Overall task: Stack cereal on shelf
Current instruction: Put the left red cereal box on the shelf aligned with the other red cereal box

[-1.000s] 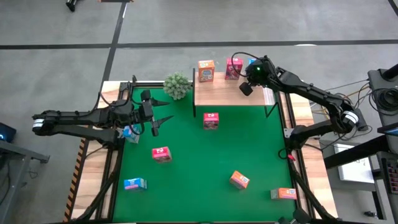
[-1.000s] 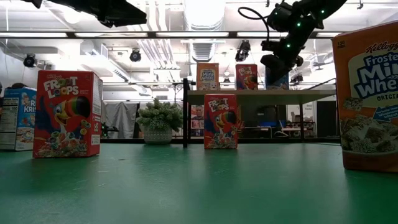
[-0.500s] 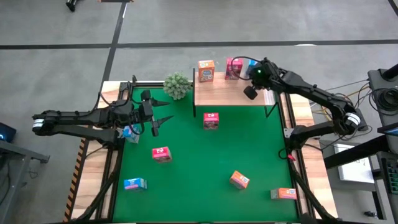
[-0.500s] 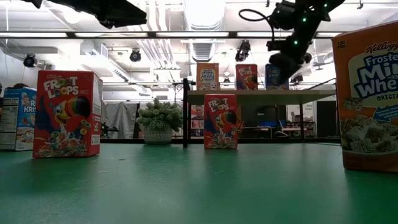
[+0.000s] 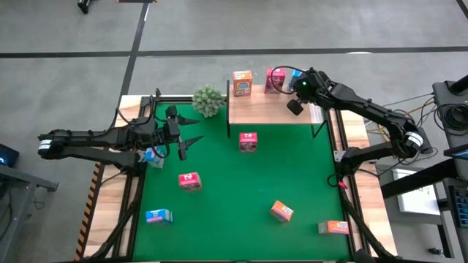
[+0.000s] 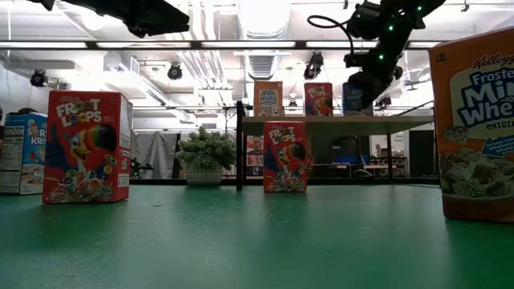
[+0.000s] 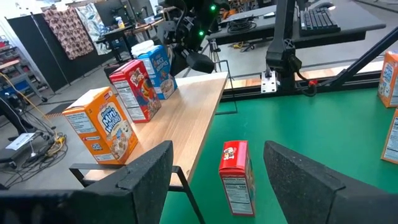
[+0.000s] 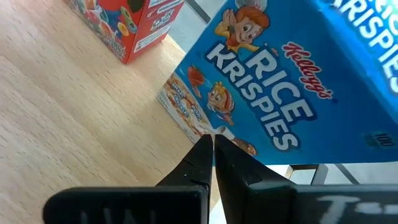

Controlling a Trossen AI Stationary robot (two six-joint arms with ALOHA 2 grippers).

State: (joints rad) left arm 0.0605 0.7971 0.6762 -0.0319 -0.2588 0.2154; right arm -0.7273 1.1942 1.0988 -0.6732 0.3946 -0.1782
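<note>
The wooden shelf (image 5: 270, 109) stands at the table's far side. Three cereal boxes stand on it in a row: orange (image 5: 242, 82), red (image 5: 275, 79) and blue (image 7: 158, 70). My right gripper (image 8: 209, 140) is shut, slanting down, with its fingertips right at the blue box's printed front (image 8: 261, 106). More cereal boxes sit on the green table: a red one (image 5: 248, 141) below the shelf, another red (image 5: 189, 180), a blue one (image 5: 158, 215) and two orange ones (image 5: 281, 211) (image 5: 333, 227). My left gripper (image 5: 191, 141) hangs open above the table's left part, touching nothing. My right gripper's shut fingertips (image 8: 204, 146) stand at the lower part of the blue box's printed front (image 8: 214, 124), coming slanting down from the table's near right. I cannot tell whether they touch it. The box stands upright on the shelf board.
A small green plant (image 5: 208, 100) sits left of the shelf. Another blue box (image 5: 153, 155) lies under my left arm. The shelf's black side supports (image 5: 319, 128) reach down to the table. Green felt lies open between the scattered boxes at mid-table.
My right gripper, staying shut, has shifted slightly toward the table's right edge and tipped a little beside the blue box. The low view now shows more of that box on the shelf.
</note>
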